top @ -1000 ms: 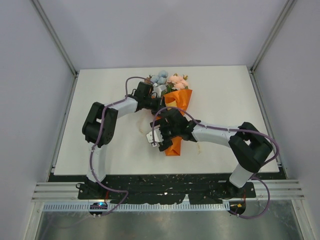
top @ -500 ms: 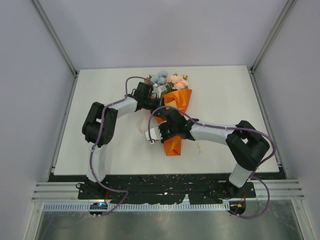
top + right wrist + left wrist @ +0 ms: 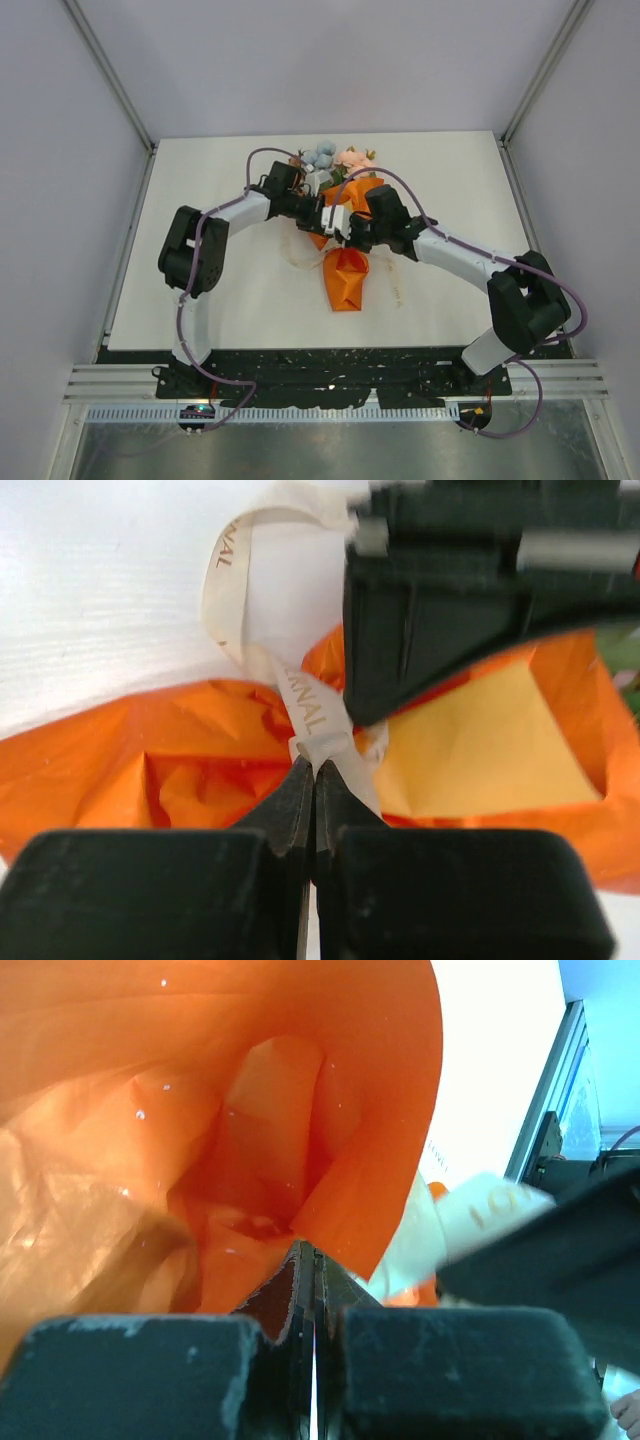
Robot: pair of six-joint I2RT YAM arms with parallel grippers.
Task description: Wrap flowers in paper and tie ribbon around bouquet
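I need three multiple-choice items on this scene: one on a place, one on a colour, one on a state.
1. The flowers stick out of the paper at its: A far end; B near end; C left side.
2. The paper is: A blue; B orange; C green.
3. The right gripper is: A open; B shut on the ribbon; C shut on a stem.
Key: 1A, the flowers lie past its far edge; 2B, orange in all views; 3B, the right wrist view shows the ribbon pinched in closed jaws.
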